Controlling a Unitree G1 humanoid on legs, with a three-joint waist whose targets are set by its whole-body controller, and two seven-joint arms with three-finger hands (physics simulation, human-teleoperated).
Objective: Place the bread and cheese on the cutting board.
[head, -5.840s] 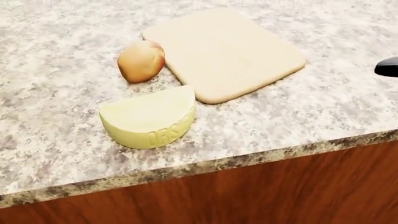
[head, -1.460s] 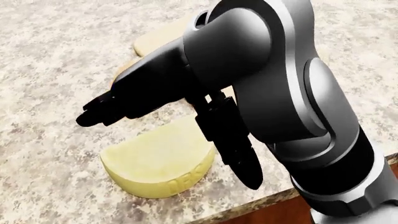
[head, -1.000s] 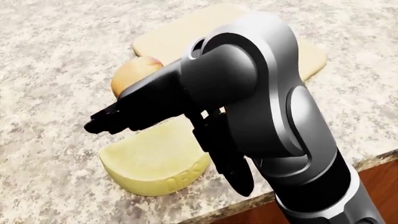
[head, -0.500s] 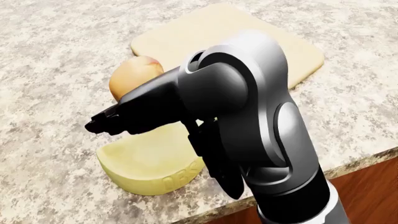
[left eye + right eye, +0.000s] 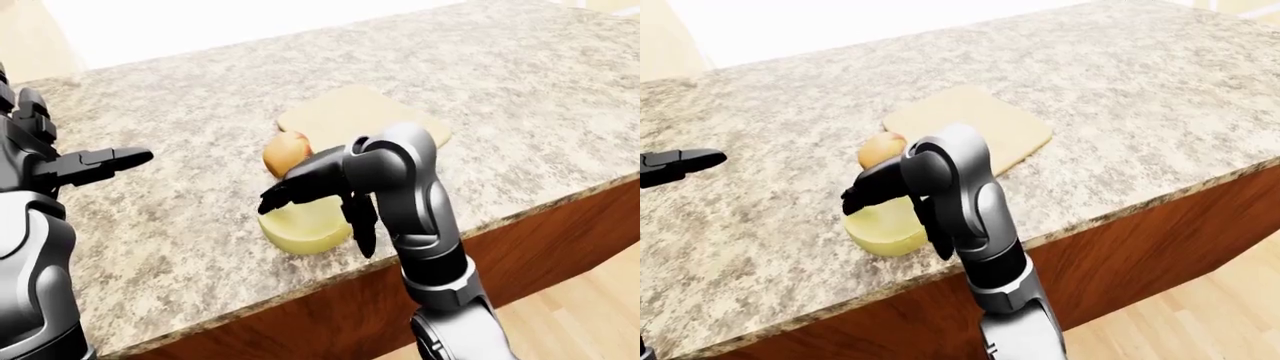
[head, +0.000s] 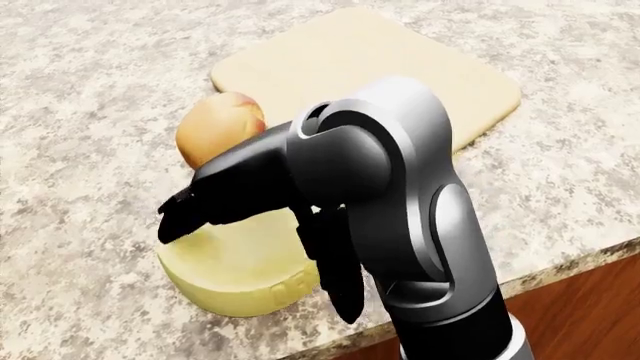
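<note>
The right hand (image 6: 255, 225) hangs over the pale yellow half-wheel of cheese (image 6: 235, 271), fingers spread: two dark fingers reach left above its flat top while a third points down beside its curved rim. They are not clamped on it. The cheese sits on the speckled granite tabletop (image 6: 90, 90), close to the edge. Just above it in the head view lies the round golden-brown bread roll (image 6: 218, 129), touching the corner of the tan wooden cutting board (image 6: 380, 67), which lies bare. Far to the left, the left hand (image 5: 85, 166) hovers over the tabletop, fingers extended, holding nothing.
</note>
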